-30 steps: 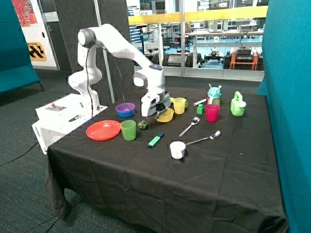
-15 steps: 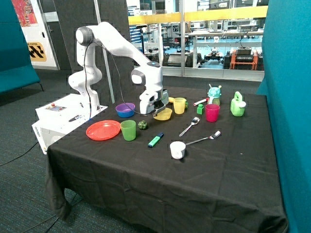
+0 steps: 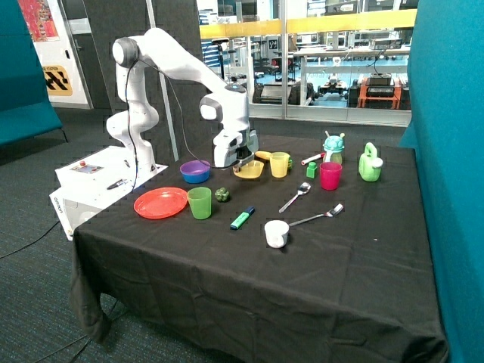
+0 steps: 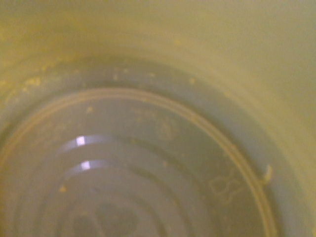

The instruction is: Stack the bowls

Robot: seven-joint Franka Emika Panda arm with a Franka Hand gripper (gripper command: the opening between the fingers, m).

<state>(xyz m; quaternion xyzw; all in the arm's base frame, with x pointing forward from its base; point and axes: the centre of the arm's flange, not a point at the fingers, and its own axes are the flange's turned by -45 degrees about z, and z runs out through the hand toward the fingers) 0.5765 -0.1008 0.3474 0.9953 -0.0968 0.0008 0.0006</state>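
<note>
Lifting: the gripper (image 3: 243, 160) is pinching the rim of the yellow bowl (image 3: 249, 169) and carrying it clear of the black tablecloth (image 3: 318, 265), tilted a little.
Grip: fingers are clamped on the bowl's near edge, one inside and one outside as far as I can make out from here.
Wrist view: nothing but the yellow bowl's inside (image 4: 158, 148) is filling it, ringed floor and speckled wall, so the camera is sitting right on top of it.
Where the bowl is hanging: between the purple bowl (image 3: 195, 171) and the yellow cup (image 3: 280, 164), nearer the cup.
Purple bowl: it is resting on the cloth near the robot's base, and something blue is showing underneath it, perhaps the blue bowl it is already nested in; I cannot be sure.
Step in hand: this is looking like the carry stage, yellow bowl in the air and not yet stacked.
Next move, my guess: it is going to need a swing across to the purple bowl, levelling out, centring over the rim, then lowering before letting go.
Watch for: the green cup (image 3: 200, 203) and red plate (image 3: 160, 203) are sitting just in front of the purple bowl, but off the likely path.
</note>
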